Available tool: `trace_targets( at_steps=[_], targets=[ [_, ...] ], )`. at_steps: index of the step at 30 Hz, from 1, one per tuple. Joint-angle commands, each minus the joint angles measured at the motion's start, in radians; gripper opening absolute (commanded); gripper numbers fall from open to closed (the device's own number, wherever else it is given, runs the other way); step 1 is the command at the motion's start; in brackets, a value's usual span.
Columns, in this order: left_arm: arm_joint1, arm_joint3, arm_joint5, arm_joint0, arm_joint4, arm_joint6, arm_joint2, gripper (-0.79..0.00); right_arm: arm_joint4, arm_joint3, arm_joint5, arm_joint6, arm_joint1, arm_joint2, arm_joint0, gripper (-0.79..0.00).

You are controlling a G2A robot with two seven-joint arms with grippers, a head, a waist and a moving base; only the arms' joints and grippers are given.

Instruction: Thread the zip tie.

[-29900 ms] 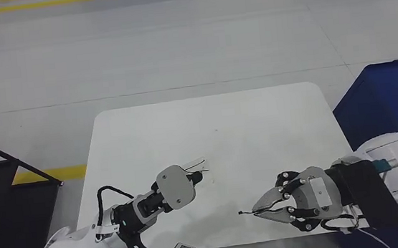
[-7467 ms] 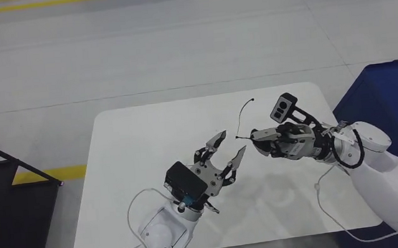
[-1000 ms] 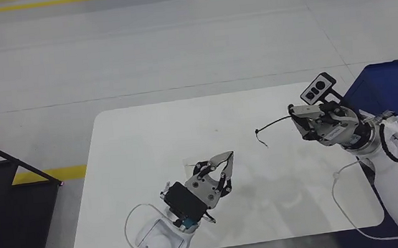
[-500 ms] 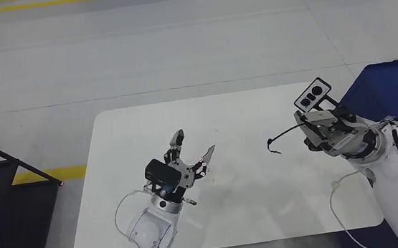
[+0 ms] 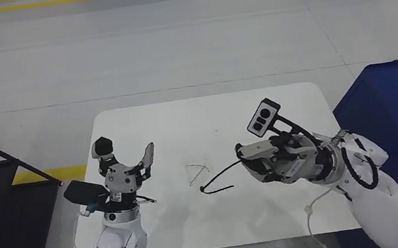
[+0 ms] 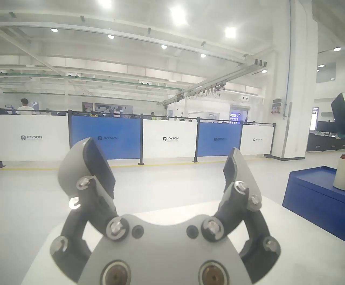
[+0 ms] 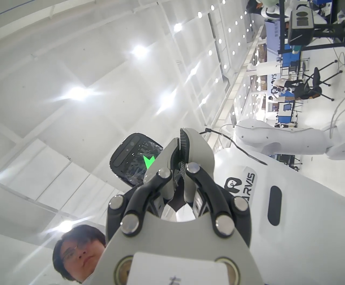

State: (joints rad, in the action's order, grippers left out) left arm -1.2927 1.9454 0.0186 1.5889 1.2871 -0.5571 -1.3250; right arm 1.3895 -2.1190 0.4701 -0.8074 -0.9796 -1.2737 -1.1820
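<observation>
Over the left end of the white, round-cornered table [image 5: 205, 116]: left gripper [image 6: 160, 152], grey metal fingers [image 6: 244, 189] spread wide, flat dark pads [image 6: 103, 167] bare, nothing between them. Near the table's middle: thin pale strip [image 5: 198, 171], bent into a V, too faint to name for certain. Just right of that, above the table's middle: black zip tie [image 5: 219, 178], slim and curved, one end lost inside the right gripper [image 5: 241, 153], jaws pressed together on it. Small dark knob partway along, at the bend. Contact with the tabletop impossible to judge.
</observation>
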Motion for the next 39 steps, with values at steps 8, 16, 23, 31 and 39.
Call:
trace_targets(
  at_steps=[8,16,23,31,39],
  targets=[
    [0.000,0.000,0.000,-0.001,0.001,0.001,0.000,0.000,-0.013,-0.022,0.019,-0.005,-0.008,0.052,0.035,-0.785],
    [0.000,0.000,0.000,-0.001,0.001,0.001,0.000,0.000,0.212,-0.027,-0.017,0.017,-0.021,0.067,-0.018,-0.785],
    [0.000,0.000,0.000,-0.001,0.001,0.001,0.000,0.000,0.459,-0.035,0.120,0.126,-0.030,0.100,-0.051,-0.785],
    [0.000,0.000,0.000,-0.001,0.001,0.001,0.000,0.000,0.501,-0.049,0.159,0.178,-0.037,0.089,-0.055,-0.785],
    [0.000,0.000,0.000,-0.001,0.001,0.001,0.000,0.000,-0.120,0.055,-0.094,0.130,-0.034,0.032,0.008,-0.785]
  ],
)
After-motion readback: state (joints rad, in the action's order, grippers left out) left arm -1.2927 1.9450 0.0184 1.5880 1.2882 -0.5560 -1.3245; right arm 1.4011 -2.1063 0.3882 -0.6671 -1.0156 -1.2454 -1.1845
